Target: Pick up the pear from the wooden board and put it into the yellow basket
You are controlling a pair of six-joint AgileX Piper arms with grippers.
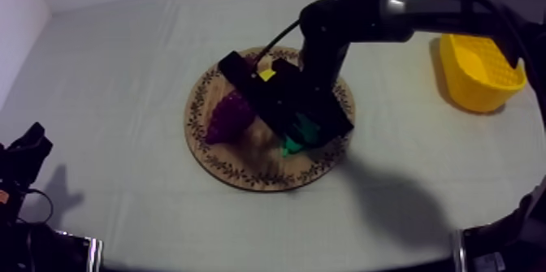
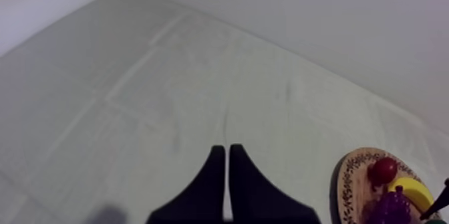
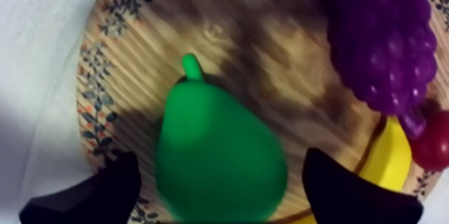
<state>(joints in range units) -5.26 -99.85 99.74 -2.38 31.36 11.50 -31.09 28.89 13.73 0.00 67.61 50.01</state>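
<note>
Black left claw: my fingers lie together as a narrow wedge over bare bench cloth.
Wooden board: directly under my right claw.
Pear: lying on the board between the right claw's fingers, which stand wide at either side.
Grapes, banana, small red fruit: just beside that claw, the banana partly under it, on the board.
Yellow basket: well apart from the right claw.

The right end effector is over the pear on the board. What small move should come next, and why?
Probably lower slightly and close on the pear. The right end effector is open, one finger at each side of the pear on the wooden board; grapes lie outside the fingers, but the banana runs under one of them, so the grasp looks slightly obstructed.
</note>
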